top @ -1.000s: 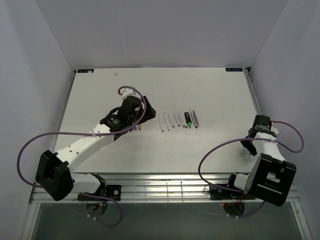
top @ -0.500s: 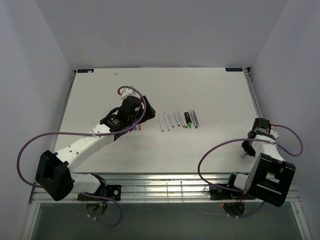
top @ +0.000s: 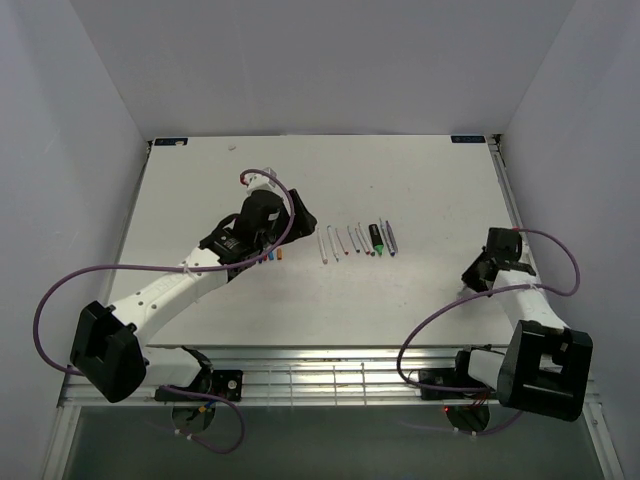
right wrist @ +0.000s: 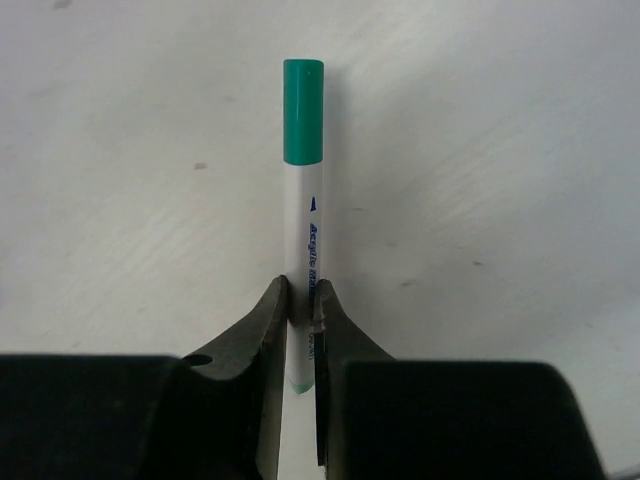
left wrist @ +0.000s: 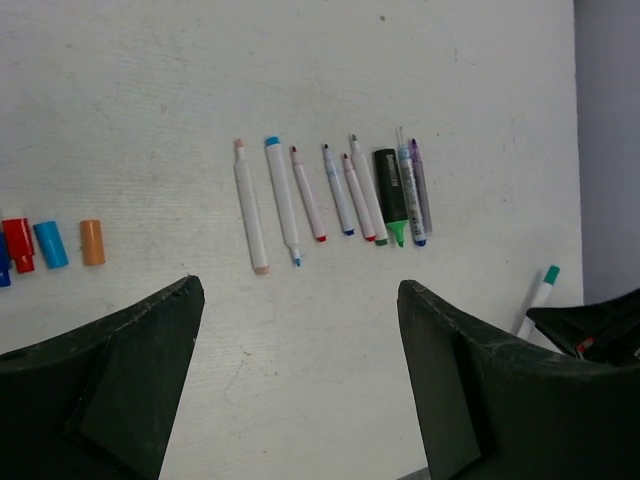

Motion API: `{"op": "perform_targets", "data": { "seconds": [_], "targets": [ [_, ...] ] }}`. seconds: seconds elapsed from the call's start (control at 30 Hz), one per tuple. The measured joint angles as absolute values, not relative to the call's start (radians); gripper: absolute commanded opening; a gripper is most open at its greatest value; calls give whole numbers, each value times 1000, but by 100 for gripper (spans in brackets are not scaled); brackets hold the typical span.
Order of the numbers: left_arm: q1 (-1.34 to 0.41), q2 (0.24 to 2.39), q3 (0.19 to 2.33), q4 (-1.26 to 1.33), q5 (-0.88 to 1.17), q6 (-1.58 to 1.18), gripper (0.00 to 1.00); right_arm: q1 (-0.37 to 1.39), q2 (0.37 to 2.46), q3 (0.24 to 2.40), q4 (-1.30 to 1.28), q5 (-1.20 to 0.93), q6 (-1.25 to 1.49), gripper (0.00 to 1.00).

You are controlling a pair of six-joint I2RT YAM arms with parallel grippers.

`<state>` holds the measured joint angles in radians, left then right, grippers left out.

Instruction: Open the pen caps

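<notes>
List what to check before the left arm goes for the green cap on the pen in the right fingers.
1. Right gripper shut on the barrel of the white pen: ok.
2. Green cap on, sticking out clear beyond the fingers: ok.
3. Left gripper open and empty: ok.
4. Pen lifted off the table: cannot tell.
5. Low path between the arms free: not ok; the row of uncapped pens lies between them.
</notes>
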<state>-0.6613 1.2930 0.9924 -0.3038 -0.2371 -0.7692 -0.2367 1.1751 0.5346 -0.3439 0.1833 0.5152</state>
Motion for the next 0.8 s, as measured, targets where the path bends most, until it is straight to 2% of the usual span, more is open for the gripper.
{"op": "perform_targets", "data": {
  "seconds": [0.23,0.47,0.8],
  "targets": [
    [-661,1332,992,-175,-55,-726,88,22,1159,743,-310,-107,392,8],
    [-661,1421,992,-51,116,-761,84,241,1170,761,-144,-458,308,8],
    [-662,1550,992,49,202,-866,84,443,1268,767,-32,-583,303,8]
  ]
}}
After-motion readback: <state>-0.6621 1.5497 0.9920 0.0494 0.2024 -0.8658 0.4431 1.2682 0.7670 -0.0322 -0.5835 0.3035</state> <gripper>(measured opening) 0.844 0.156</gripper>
